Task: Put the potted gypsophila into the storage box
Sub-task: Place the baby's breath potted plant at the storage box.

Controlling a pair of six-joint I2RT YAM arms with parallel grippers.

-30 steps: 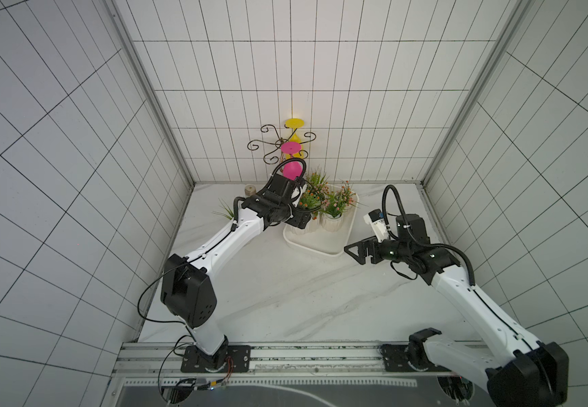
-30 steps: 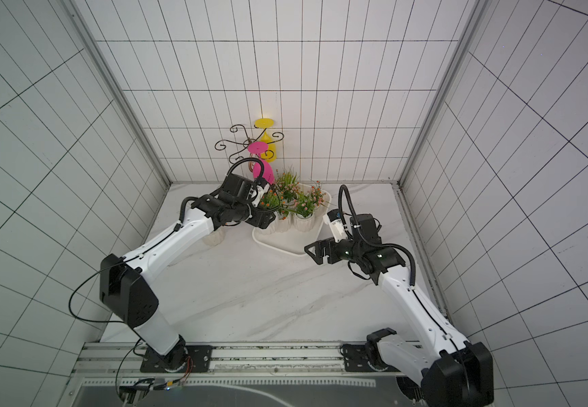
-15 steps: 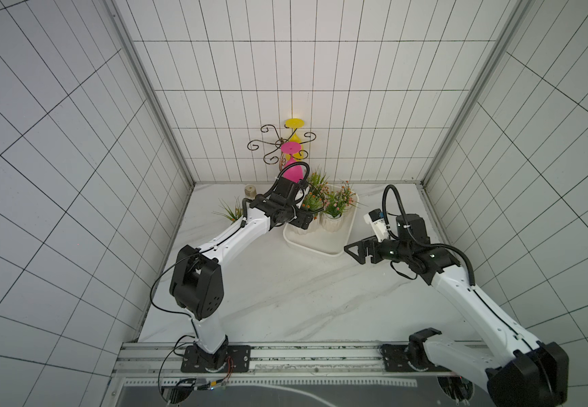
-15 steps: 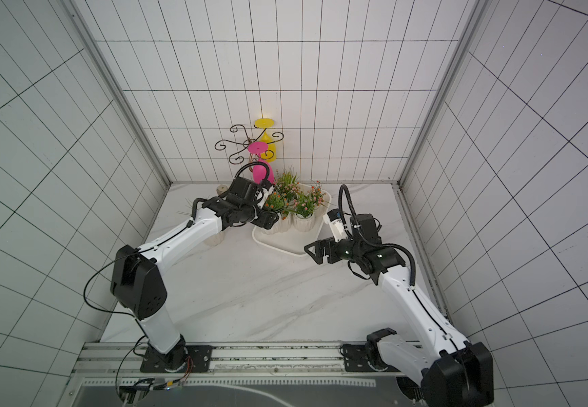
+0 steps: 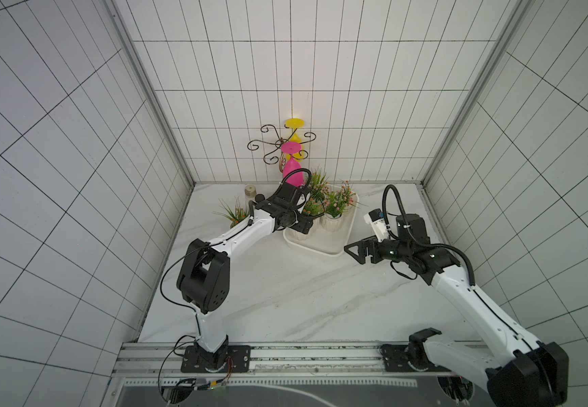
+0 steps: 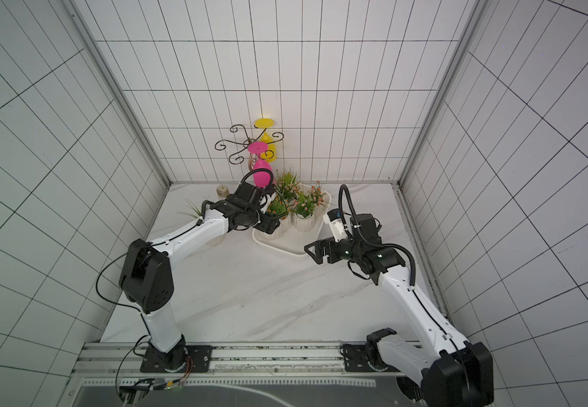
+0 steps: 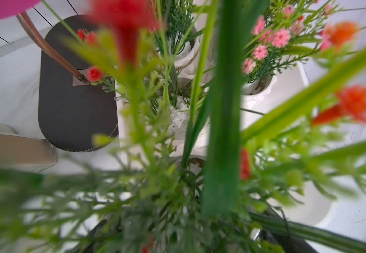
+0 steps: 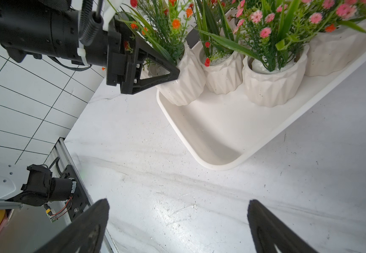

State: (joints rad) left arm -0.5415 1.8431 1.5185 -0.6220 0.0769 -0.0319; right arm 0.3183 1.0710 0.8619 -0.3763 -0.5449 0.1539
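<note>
here, faceted white pot [image 8: 185,81], smooth rounded tub [image 8: 212,140]

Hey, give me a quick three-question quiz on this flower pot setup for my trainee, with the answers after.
1. True or false: the right fingers hold a pot.
2. Counting the pot that the left fingers grip, how many pots show at the storage box? A two, B four, C six.
3. Fill the gap: one more potted plant stands on the table outside the box, beside the ___ arm.
Key: 1 false, they are open and empty. 2 B. 3 left.
</note>
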